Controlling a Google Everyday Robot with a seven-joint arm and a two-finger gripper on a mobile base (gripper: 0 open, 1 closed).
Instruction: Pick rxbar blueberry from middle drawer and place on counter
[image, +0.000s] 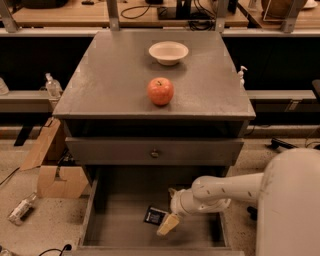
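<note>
The rxbar blueberry (155, 216), a small dark navy packet, lies flat on the floor of the open middle drawer (112, 227). My gripper (170, 209) hangs inside the drawer just right of the packet, its fingers spread open, one tan fingertip (167, 225) low beside the packet's right edge and the other higher behind it. The white arm reaches in from the right. The counter (115, 85) is the grey cabinet top above.
A red apple (160, 91) and a white bowl (168, 52) stand on the counter. A grey drawer panel with a round knob (155, 153) sits above the open drawer. Cardboard boxes (57, 172) and a bottle (20, 209) lie on the floor at left.
</note>
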